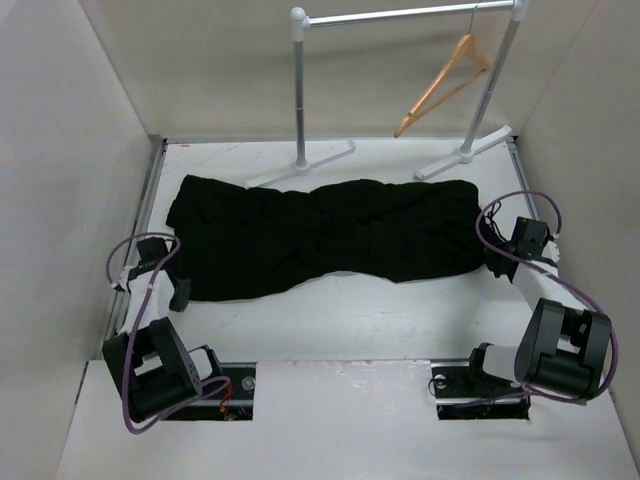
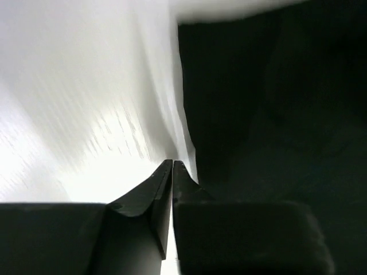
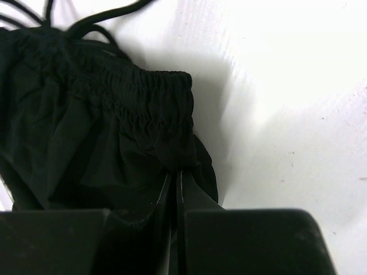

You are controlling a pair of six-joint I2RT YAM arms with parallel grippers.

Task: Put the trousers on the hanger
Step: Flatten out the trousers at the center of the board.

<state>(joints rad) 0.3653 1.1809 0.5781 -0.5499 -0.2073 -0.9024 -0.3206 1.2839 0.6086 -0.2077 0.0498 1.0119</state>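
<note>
The black trousers (image 1: 330, 240) lie flat and wrinkly on the white tabletop (image 1: 380, 320). Past the far right side of the trousers, the wooden hanger (image 1: 445, 85) hangs tilted from a metal rail (image 1: 400, 15). The left end effector (image 1: 180, 292) sits at the near left corner of the trousers. Its fingers are pressed together right at the cloth's edge, and I cannot tell if cloth is between them. The right end effector (image 3: 178, 172) is at the right end of the trousers, pinched tight on the stretchy waistband (image 3: 143, 94).
</note>
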